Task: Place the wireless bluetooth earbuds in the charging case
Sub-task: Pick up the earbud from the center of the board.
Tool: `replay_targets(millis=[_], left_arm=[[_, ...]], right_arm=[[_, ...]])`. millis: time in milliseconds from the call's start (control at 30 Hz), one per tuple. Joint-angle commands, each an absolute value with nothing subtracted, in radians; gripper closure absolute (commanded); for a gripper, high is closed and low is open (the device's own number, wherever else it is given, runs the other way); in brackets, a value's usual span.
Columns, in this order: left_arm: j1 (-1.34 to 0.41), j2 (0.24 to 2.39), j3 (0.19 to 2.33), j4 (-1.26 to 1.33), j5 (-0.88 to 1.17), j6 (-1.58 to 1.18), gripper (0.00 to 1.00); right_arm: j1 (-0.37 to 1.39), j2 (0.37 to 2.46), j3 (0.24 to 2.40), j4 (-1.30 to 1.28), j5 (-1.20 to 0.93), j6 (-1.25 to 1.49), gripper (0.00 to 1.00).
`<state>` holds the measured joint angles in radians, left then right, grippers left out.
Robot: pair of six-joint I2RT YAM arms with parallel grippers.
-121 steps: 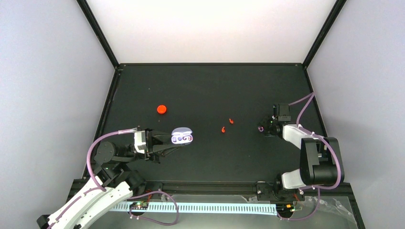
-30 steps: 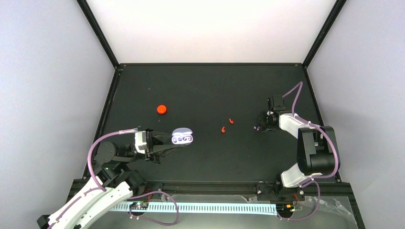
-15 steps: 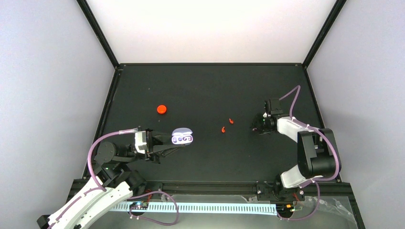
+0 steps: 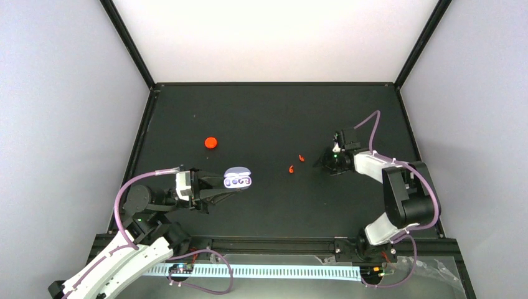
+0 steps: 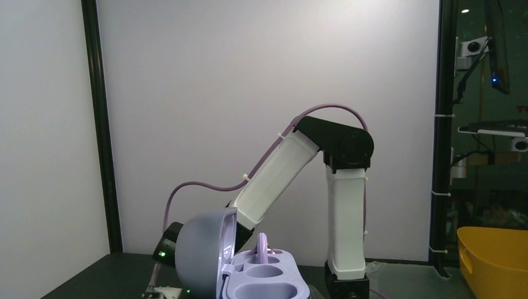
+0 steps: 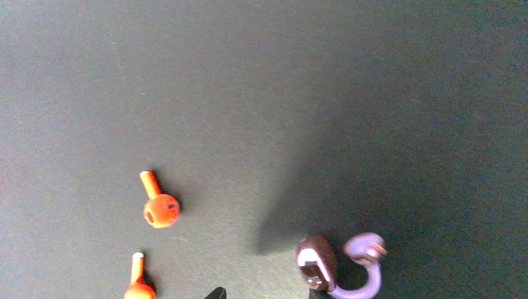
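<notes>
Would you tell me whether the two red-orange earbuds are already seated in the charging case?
No, both red-orange earbuds lie on the black table, well apart from the open charging case.

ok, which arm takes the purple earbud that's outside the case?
Right. The purple earbud sits at the right tool's tips, though it is unclear whether it is gripped. The left tool is shut on the open charging case, so it is busy.
</notes>
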<state>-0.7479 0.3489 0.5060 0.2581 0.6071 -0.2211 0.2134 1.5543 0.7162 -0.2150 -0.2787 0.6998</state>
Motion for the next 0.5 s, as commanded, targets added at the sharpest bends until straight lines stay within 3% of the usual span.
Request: replay_targets(millis=[0, 133, 467], left_arm=[[-0.753, 0.351, 0.504, 0.258, 0.616, -0.222, 0.99], [-0.753, 0.351, 0.505, 0.253, 0.615, -0.219, 0.98], [-0.754, 0.353, 0.505, 0.251, 0.609, -0.214, 0.98]], right_arm=[[0.244, 1.612, 0.771, -0.171, -0.32, 0.705, 0.66], [0.262, 1.599, 0.809, -0.151, -0.336, 0.675, 0.64], [0.219, 1.565, 0.909, -0.278, -0.153, 0.574, 0.61]])
